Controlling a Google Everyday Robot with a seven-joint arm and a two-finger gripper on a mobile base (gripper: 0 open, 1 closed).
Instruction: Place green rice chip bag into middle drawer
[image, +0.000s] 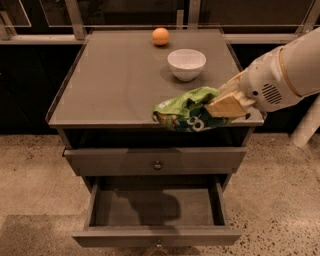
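My gripper (220, 104) is shut on the green rice chip bag (186, 110), a crumpled light-green foil bag with white and dark print. It holds the bag in the air at the front right edge of the cabinet top (115, 80), above the drawers. The middle drawer (155, 207) is pulled out below and its grey-brown inside shows nothing in it. Its knob (159, 246) is at the bottom edge of the view. The drawer above it (155, 160) is shut.
A white bowl (186, 64) stands on the cabinet top behind the bag. An orange ball-like fruit (160, 36) sits at the back edge. My white arm (285, 75) reaches in from the right. Speckled floor surrounds the cabinet.
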